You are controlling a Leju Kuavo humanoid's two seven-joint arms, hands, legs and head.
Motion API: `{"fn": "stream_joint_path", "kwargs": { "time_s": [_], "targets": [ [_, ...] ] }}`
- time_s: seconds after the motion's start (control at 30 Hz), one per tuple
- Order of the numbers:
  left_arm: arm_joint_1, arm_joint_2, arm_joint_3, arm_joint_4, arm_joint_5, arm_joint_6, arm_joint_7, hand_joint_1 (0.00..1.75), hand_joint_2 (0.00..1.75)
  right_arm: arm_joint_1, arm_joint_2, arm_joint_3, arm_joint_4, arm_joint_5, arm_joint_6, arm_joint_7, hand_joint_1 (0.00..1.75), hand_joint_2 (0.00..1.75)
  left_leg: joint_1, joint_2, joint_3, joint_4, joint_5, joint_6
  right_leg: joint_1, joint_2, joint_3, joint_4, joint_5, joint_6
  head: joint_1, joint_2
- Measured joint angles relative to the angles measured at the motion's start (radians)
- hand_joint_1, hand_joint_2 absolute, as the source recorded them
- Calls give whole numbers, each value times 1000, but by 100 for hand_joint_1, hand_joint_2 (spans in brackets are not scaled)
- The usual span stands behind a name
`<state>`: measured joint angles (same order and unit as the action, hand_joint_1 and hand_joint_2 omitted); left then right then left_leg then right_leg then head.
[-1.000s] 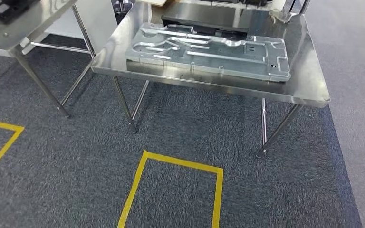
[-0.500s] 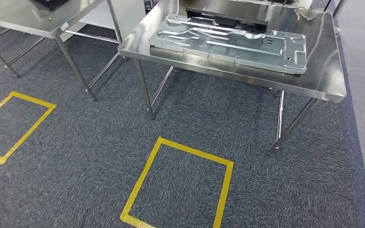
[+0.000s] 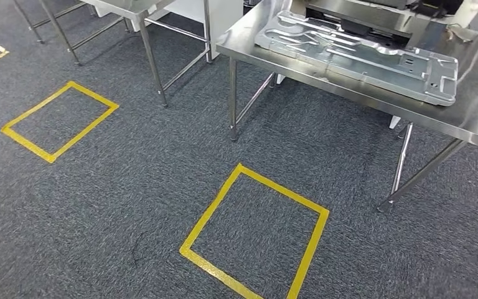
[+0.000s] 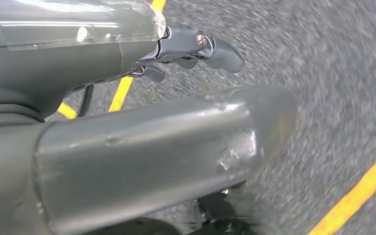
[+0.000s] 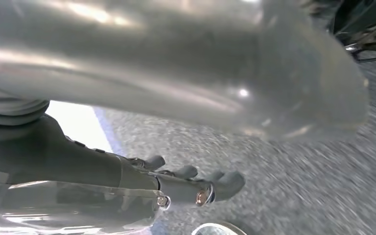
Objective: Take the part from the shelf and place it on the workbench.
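Steel workbench (image 3: 473, 115) is already carrying the grey part (image 3: 355, 53), while the left hand (image 4: 196, 49) and right hand (image 5: 191, 183) are hanging empty, fingers apparently loosely apart though blurred, suggesting placement done; next move calls for standing clear.

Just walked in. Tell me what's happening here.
Nothing is being handled at the moment. The left hand and the right hand both hang over the grey carpet, holding nothing. In the head view, a large grey metal part lies flat on a steel table at the upper right, untouched. On the carpet in front of it is a yellow tape square, with a second yellow square off to the left.
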<state>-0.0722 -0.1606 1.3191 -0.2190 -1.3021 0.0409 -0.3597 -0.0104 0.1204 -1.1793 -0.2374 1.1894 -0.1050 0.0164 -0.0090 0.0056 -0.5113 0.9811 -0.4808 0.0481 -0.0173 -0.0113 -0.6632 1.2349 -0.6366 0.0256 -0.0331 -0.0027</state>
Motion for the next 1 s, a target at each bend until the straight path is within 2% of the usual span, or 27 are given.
{"fn": "stream_joint_path", "kwargs": {
  "time_s": [0.03,0.07,0.1,0.13,0.17,0.2,0.23,0.27,0.33,0.37,0.4,0.43,0.5,0.53,0.57,0.6,0.67,0.7,0.73,0.77,0.83,0.87,0.9,0.97,1.0],
  "targets": [
    [-1,0,0,0,0,0,-2,0,0,1,4,-1,0,1,2,2,0,0,-4,-13,-18,2,12,2,3,5,2,39,-6,-4,0,0],
    [0,0,0,0,-1,1,-5,0,0,0,8,-2,0,3,5,2,0,0,-7,-25,-37,6,24,2,7,7,13,54,16,-10,0,0],
    [1,0,0,0,-2,2,-8,0,0,-2,10,-2,0,4,8,3,0,0,-10,-35,-54,9,34,2,10,10,36,42,52,-17,0,0],
    [2,0,0,0,-4,3,-10,0,0,-3,11,-4,0,6,11,2,0,0,-13,-46,-71,12,43,2,15,19,73,2,86,-26,0,0],
    [2,-2,0,0,-5,5,-12,0,0,-4,11,-5,-1,8,14,1,0,0,-16,-56,-85,17,53,0,20,39,125,-61,104,-38,0,0],
    [1,-4,-1,0,-6,8,-13,0,0,-3,11,-6,-1,10,16,-1,0,0,-20,-65,-95,21,62,-1,23,57,176,-132,101,-49,0,0],
    [0,-6,-1,-1,-7,10,-14,0,0,-4,11,-8,-2,12,17,-2,0,0,-22,-75,-104,25,72,-4,26,71,218,-199,86,-56,0,0],
    [-1,-8,-1,-2,-7,13,-14,0,0,-6,12,-9,-3,14,20,-4,0,0,-23,-84,-112,27,81,-8,28,76,243,-243,70,-60,0,0],
    [0,-6,-1,-3,-7,17,-14,0,0,-10,12,-12,-2,19,27,-8,0,0,-25,-95,-124,30,96,-18,24,56,248,-275,68,-63,0,0],
    [1,-5,-1,-4,-8,19,-13,0,0,-12,12,-13,-1,21,31,-9,0,0,-24,-86,-131,39,86,-25,19,45,244,-279,75,-66,0,0],
    [2,-5,-1,-4,-8,19,-13,0,0,-11,12,-14,0,23,33,-10,0,0,-22,-71,-143,67,59,-32,15,32,242,-283,83,-70,0,0],
    [2,-4,-1,-5,-9,20,-12,0,0,-9,11,-15,1,25,34,-10,0,0,-15,-51,-160,114,20,-40,13,18,238,-284,88,-71,0,0],
    [2,-5,-1,-5,-9,20,-11,0,0,-3,10,-16,1,26,35,-11,0,0,2,-25,-202,240,-53,-61,11,-13,229,-282,95,-70,0,0],
    [2,-5,-1,-5,-9,20,-11,0,0,-1,9,-17,1,27,36,-11,0,0,11,-19,-213,285,-66,-70,9,-28,223,-279,97,-67,0,0],
    [3,-5,-1,-5,-10,20,-11,0,0,0,7,-17,1,28,39,-11,0,0,19,-14,-209,301,-61,-80,6,-43,217,-275,98,-63,0,0],
    [4,-5,-1,-5,-11,20,-11,0,0,0,5,-17,1,30,42,-11,0,0,26,-7,-183,275,-41,-88,2,-56,212,-270,98,-59,0,0],
    [5,-4,-1,-5,-14,21,-10,0,0,-3,3,-17,2,32,48,-11,0,0,35,27,-91,147,-1,-99,-5,-78,206,-258,94,-46,0,0],
    [4,-4,-1,-5,-16,21,-10,0,0,-3,3,-18,3,33,48,-10,0,0,34,44,-54,93,10,-96,-6,-88,205,-253,91,-37,0,0],
    [3,-4,-1,-5,-17,21,-10,0,0,-5,3,-19,4,34,49,-10,0,0,31,57,-33,58,10,-89,-5,-97,205,-249,88,-29,0,0],
    [3,-4,-1,-5,-17,21,-10,0,0,-7,3,-20,4,35,49,-10,0,0,26,62,-30,46,5,-78,-3,-106,205,-247,87,-21,0,0],
    [5,-4,-2,-5,-17,21,-10,0,0,-15,3,-22,5,36,49,-10,0,0,24,46,-38,40,5,-53,-2,-115,210,-246,85,-6,1,0],
    [6,-4,-2,-5,-17,21,-10,0,0,-17,4,-23,5,37,49,-10,0,0,25,37,-40,36,9,-44,-3,-100,209,-239,76,1,1,0],
    [5,-4,-2,-5,-17,21,-10,0,0,-18,5,-23,5,38,49,-10,0,0,27,27,-41,32,14,-34,-5,-74,197,-213,55,4,1,0],
    [4,-4,-2,-5,-17,21,-10,0,0,-14,10,-24,6,38,49,-9,0,0,25,7,-47,29,22,-21,-6,-17,142,-101,-10,5,1,0],
    [4,-4,-2,-5,-17,21,-10,0,0,-12,13,-24,6,38,49,-9,0,0,21,-5,-52,29,24,-17,-6,-3,105,-31,-39,3,1,0]
  ]
}}
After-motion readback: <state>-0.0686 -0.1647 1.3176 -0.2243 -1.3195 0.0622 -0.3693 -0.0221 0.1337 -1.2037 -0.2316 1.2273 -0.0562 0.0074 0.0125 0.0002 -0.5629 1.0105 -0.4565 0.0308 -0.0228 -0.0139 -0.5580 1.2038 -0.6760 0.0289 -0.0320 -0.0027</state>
